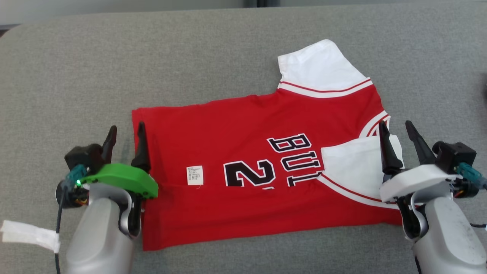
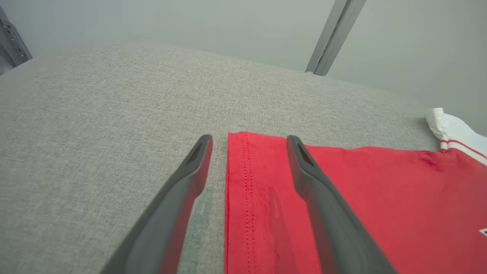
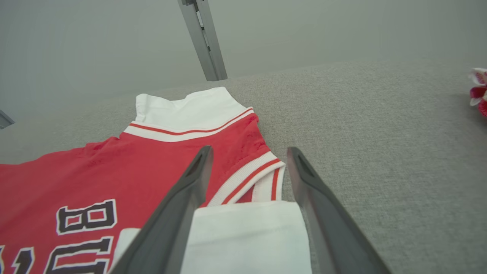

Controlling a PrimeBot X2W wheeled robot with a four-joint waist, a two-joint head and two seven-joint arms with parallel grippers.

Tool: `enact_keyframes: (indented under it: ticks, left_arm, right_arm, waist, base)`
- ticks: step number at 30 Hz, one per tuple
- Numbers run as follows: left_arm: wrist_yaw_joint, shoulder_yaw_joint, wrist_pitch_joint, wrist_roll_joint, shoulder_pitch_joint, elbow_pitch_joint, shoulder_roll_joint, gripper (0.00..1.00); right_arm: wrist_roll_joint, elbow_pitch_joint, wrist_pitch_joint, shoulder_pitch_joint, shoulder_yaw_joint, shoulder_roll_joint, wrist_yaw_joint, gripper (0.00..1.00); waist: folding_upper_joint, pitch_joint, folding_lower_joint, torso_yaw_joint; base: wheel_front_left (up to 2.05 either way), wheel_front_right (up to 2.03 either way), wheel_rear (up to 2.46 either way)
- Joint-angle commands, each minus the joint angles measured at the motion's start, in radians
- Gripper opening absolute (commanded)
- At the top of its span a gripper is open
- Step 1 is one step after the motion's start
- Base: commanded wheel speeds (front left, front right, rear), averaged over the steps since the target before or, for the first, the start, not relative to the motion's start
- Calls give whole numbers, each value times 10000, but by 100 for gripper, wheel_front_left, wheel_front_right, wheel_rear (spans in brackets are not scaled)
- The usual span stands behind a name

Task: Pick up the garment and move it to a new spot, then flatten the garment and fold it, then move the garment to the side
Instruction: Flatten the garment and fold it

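The garment is a red jersey with white sleeves and black lettering, lying flat on the grey fabric surface, its near part folded over so a white label shows. My left gripper stands open over the jersey's left hem, one finger above the cloth and one beside it, holding nothing. At the collar end my right gripper is open above the folded white sleeve, nothing between its fingers. The far sleeve lies spread out.
A white strip lies at the lower left near my left arm. A red-and-white thing sits at the far right edge of the surface. Grey posts stand behind the surface.
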Motion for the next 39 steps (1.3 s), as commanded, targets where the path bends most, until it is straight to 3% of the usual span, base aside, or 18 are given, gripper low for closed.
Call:
enact_keyframes:
  ticks: [1,10,13,14,21,32,39]
  left_arm:
    - [-48,-81,36,-63,-535,426,114,100]
    - [-99,-478,53,-81,-2420,2634,593,99]
    - [-106,-616,133,-128,-2749,3292,529,31]
    - [-108,-675,123,-101,-2779,3491,509,0]
    - [-104,-1119,49,-101,-3118,3703,332,0]
    - [-100,-1384,6,-149,-2983,1589,95,0]
    - [-101,-1775,5,-317,-3008,1101,-89,0]
  right_arm:
    - [-89,79,41,-304,53,-27,-17,100]
    - [-468,431,234,-1587,625,-126,-17,100]
    - [-569,535,315,-1977,840,-201,-17,100]
    - [-615,587,358,-2106,917,-247,-17,100]
    - [-887,1076,1267,-3375,934,-633,-17,100]
    - [-1910,3114,3177,-6270,141,-933,-17,100]
    - [-2462,4496,3502,-7390,-531,-897,-17,100]
  waist:
    - [0,570,0,-144]
    - [0,1252,0,-324]
    - [0,1370,0,-291]
    - [0,1392,0,-263]
    - [0,1542,0,141]
    - [0,2039,0,1250]
    - [0,2373,0,1681]
  base:
    - [0,0,0]
    - [0,0,0]
    - [0,0,0]
    - [0,0,0]
    - [0,0,0]
    - [0,0,0]
    - [0,0,0]
